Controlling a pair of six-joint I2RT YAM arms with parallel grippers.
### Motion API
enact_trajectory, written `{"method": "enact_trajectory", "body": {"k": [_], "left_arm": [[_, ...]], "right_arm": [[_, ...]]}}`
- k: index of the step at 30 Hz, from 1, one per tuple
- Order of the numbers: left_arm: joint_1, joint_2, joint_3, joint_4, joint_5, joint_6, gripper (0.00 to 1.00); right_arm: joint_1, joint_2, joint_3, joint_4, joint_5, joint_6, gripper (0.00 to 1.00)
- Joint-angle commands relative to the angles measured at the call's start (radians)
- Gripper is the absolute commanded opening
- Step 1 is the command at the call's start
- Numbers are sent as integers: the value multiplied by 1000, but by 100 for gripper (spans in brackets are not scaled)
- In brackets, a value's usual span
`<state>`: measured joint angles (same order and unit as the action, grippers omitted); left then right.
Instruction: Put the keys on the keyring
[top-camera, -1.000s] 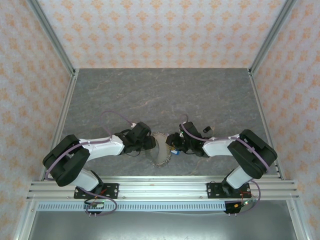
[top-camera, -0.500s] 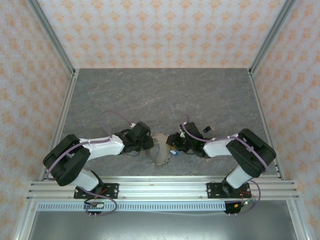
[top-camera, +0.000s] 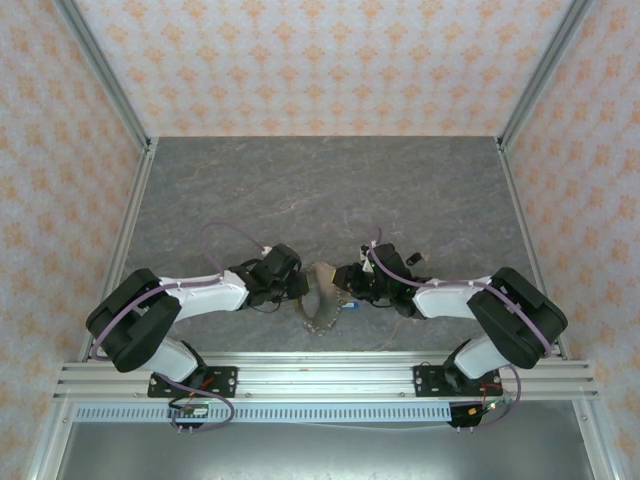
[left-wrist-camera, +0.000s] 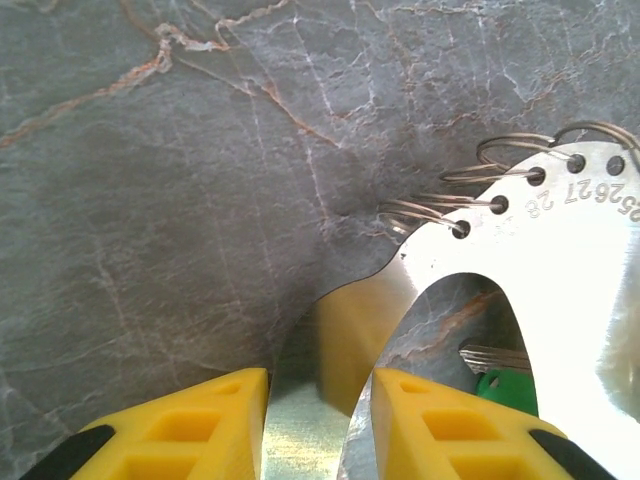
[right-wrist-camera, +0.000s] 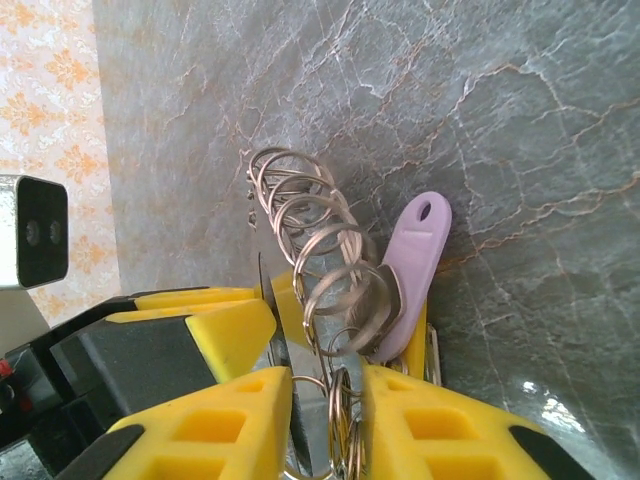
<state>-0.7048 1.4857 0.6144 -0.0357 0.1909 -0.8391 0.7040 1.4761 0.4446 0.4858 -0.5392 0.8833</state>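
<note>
— Top external view: where is the keyring (top-camera: 318, 296)?
— Close to the middle of the worktop's (top-camera: 330, 190) near edge. It is tilted, between the left gripper (top-camera: 298, 290) and the right gripper (top-camera: 343, 282), and it touches both.
— Is the left gripper apart or together?
— Clamped. In the left wrist view its yellow fingers (left-wrist-camera: 190, 425) sit tight on either side of the keyring's shiny band, which runs down between them. Small holes and stamped numbers line the band's outer rim.
— And the right one?
— Also clamped on the keyring. In the right wrist view the plate's edge and a few wire rings (right-wrist-camera: 318, 240) fill the narrow gap between its fingers (right-wrist-camera: 440, 430).
— Any keys?
— A green key (left-wrist-camera: 503, 392) shows through the keyring's open centre. A blue key (top-camera: 352, 307) sits just beside the right gripper, on its near-edge side. Whether it hangs from a ring I cannot tell.
— Anything else?
— A lilac tag (right-wrist-camera: 415, 262) rests against the nearest wire rings, its holed end pointing away from the right gripper.
</note>
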Motion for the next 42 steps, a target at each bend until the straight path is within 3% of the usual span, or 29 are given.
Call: {"method": "enact_trajectory", "body": {"k": [1,8,12,20,26,34,42], "left_arm": [[-7,-30,-5,77,33,-8,32],[-7,-48,-12,80,28,-11,33],[-6,-129,-25,40,-28,-4,40],[13,-350,-9,-45,-105,29,74],[104,-438,88,-49,9,59,96],[222,-351,299,15,263,54,99],[331,-198,462,57,400,-17,97]], "right_arm": [[11,8,0,20,-31,2,27],[10,16,-3,42,-19,13,11],[9,-71,-11,6,36,1,6],[9,-410,26,-158,205,-46,3],[-6,-575,94,-199,338,-69,2],[-67,-439,285,-98,325,-15,0],[-116,-240,379,118,294,149,0]]}}
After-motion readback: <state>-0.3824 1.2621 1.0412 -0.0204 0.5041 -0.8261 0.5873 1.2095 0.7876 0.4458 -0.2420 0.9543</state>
